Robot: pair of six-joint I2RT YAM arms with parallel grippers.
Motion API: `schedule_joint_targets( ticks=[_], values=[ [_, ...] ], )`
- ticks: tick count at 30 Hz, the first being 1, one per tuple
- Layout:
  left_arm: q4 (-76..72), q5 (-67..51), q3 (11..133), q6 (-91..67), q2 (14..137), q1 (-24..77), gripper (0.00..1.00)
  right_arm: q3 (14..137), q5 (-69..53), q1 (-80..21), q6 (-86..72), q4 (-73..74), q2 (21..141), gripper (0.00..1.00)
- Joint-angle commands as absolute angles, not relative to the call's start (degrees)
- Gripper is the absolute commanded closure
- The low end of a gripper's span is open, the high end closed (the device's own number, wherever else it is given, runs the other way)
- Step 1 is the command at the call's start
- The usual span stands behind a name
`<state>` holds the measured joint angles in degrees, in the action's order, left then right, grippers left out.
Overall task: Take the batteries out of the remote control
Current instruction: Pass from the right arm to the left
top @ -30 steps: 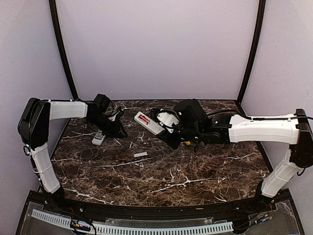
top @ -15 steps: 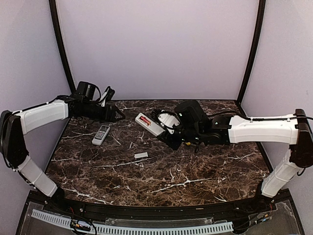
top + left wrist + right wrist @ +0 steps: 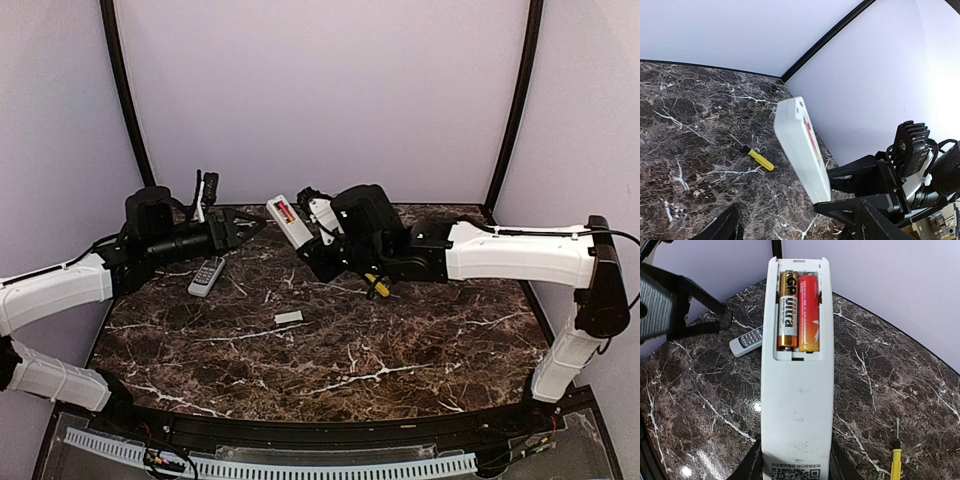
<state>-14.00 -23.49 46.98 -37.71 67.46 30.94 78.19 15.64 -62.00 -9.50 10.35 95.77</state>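
My right gripper (image 3: 797,462) is shut on the lower end of the white remote control (image 3: 797,405), held up off the table with its open back toward the camera. Two batteries lie side by side in the open bay: a gold-and-black one (image 3: 788,310) and a red one (image 3: 809,312). In the top view the remote control (image 3: 287,220) points up and left from the right gripper (image 3: 320,248). My left gripper (image 3: 248,226) hangs open just left of its far end, not touching. In the left wrist view the remote control (image 3: 802,147) stands ahead of the spread fingers (image 3: 722,227).
A small grey remote (image 3: 207,276) lies on the marble table under the left arm. A flat grey cover plate (image 3: 288,317) lies nearer the front. A yellow-handled screwdriver (image 3: 378,286) lies below the right wrist. Walls and black corner posts close the back.
The left gripper opened, rose off the small grey remote and swung right toward the white remote. The right arm lifted the white remote higher and further back-left.
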Motion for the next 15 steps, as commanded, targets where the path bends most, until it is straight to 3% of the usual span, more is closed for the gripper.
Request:
schedule_joint_targets(
  ticks=[1, 15],
  values=[
    [-26.27, -18.78, 44.47, -49.34, 67.43, 34.62, 0.22, 81.65, 19.51, -63.41, -18.43, 9.59, 98.17, 1.00],
    [-29.25, -19.11, 47.47, -55.00, 76.42, 38.50, 0.20, 83.54, 20.09, -65.18, -16.61, 7.74, 99.66, 1.00]
  ],
)
